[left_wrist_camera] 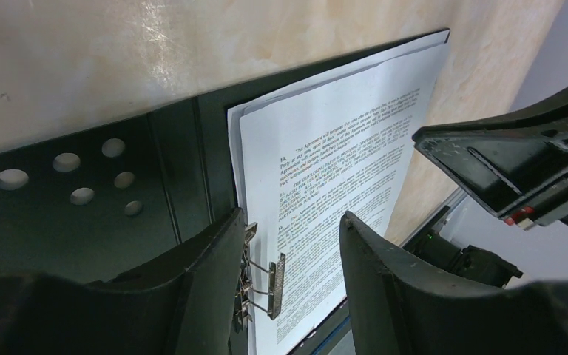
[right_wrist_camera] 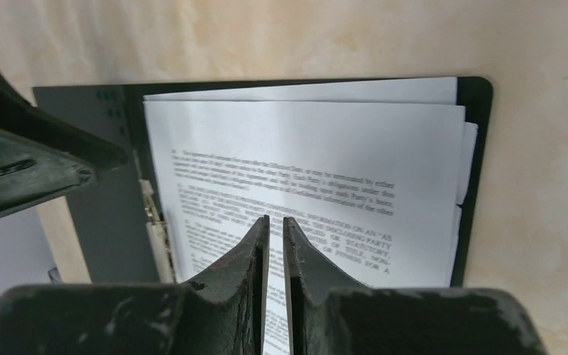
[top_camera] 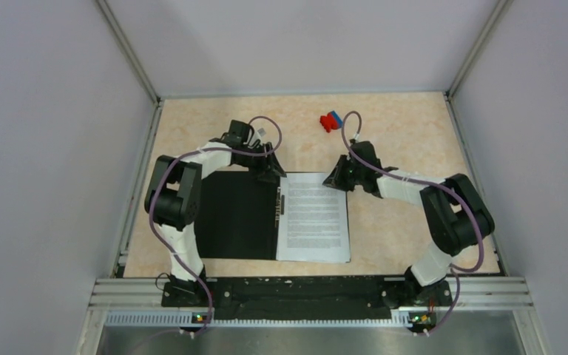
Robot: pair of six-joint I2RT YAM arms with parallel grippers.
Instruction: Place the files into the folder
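Right wrist view: files (right_wrist_camera: pixel 303 140) lie in folder (right_wrist_camera: pixel 96 200); right gripper (right_wrist_camera: pixel 275 220) nearly closed, apparently empty; left gripper (left_wrist_camera: pixel 290 218) open astride clip (left_wrist_camera: pixel 275 285); next, probably clamp files.

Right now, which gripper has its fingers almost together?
The right gripper: only a thin slit shows between its fingers, over the files. The left gripper has them about half open.

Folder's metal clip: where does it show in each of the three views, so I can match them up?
Top external: the metal clip lies centre frame on the open folder, along the left edge of the files.
Left wrist: bottom centre, between the fingers of the left gripper.
Right wrist: lower left, against the sheets' left edge.
Shared landmark: the files' printed text, right beside the clip in every view.
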